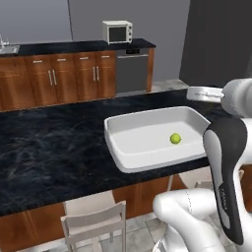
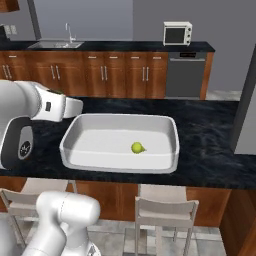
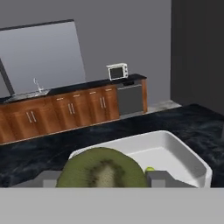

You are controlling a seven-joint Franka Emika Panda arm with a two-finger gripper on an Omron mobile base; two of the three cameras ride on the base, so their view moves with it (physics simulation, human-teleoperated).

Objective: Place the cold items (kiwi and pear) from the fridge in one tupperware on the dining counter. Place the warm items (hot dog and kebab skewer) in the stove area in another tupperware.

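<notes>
We see the gripper (image 3: 103, 181) clamped on the cut kiwi (image 3: 103, 169) at the hand view's bottom, just before the white tupperware (image 1: 115, 129). The pear (image 1: 175, 139) sits inside it, right of centre in the left base view. A toaster oven (image 1: 117, 32) stands on the back counter (image 1: 74, 47), upper centre, with stools (image 2: 165, 210) under the dining counter (image 1: 44, 147).

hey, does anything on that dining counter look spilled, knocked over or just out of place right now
Nothing stands out. The white tupperware sits flat on the dark counter with the pear lying inside it. In the hand view the gripper holds the halved kiwi between its fingers, just short of the tub.
</notes>
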